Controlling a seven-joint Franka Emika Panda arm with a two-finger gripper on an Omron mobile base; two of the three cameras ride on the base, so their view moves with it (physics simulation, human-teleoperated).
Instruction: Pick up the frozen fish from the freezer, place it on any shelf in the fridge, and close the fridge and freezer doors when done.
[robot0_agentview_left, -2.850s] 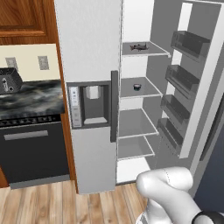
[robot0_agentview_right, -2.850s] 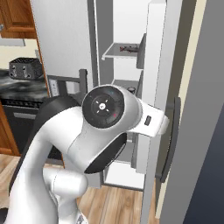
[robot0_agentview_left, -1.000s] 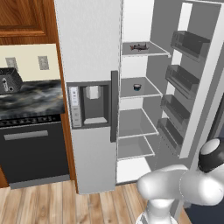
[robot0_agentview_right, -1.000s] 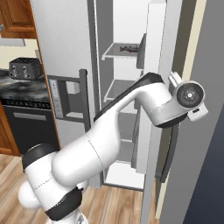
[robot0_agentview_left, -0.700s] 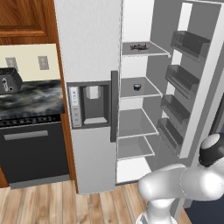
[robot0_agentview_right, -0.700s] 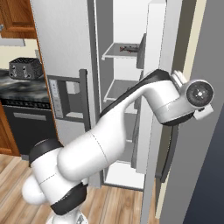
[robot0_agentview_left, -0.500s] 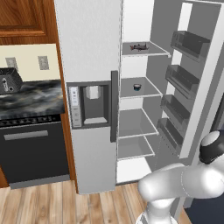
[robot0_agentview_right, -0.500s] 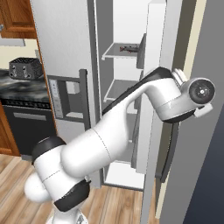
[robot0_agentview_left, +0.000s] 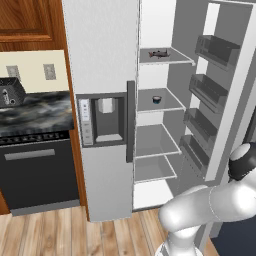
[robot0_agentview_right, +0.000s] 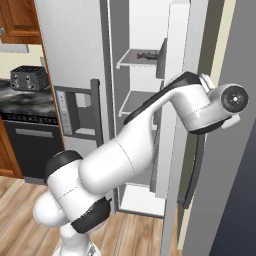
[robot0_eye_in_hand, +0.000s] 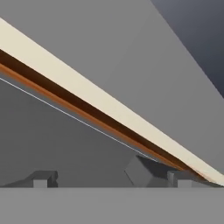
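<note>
Left base view: the fridge (robot0_agentview_left: 155, 125) stands open, its door (robot0_agentview_left: 220, 90) swung out to the right with 4 bins on its inner side. On the top shelf (robot0_agentview_left: 165, 56) lies a small dark thing, the fish (robot0_agentview_left: 159, 52) as far as I can tell; it is too small to be sure. A small dark jar (robot0_agentview_left: 157, 99) sits on the 2nd shelf. The closed door (robot0_agentview_left: 102, 100) to the left carries a dispenser (robot0_agentview_left: 103, 119) and a handle (robot0_agentview_left: 130, 121). Further left are a toaster (robot0_agentview_left: 10, 91) on a counter (robot0_agentview_left: 35, 112) and a black oven (robot0_agentview_left: 37, 172). The arm (robot0_agentview_left: 210, 205) bends at the lower right, its dark joint up beside the open door's edge. 2.9 s ago the arm showed here as a low white hump; it has since reached up and to the right. The scene itself has not shifted.

Right base view: the arm stretches from lower left to the outer face of the open door, its wrist (robot0_agentview_right: 225, 102) near the door's dark handle (robot0_agentview_right: 192, 170). 2.9 s ago the arm was folded in front of the camera; in the last 1 s the wrist has edged a little further right. The fish lies on the top shelf, well apart from the hand.

Hand view: 2 fingertips (robot0_eye_in_hand: 40, 181) stand wide apart, holding nothing, close before grey panels crossed by a cream and brown strip.
</note>
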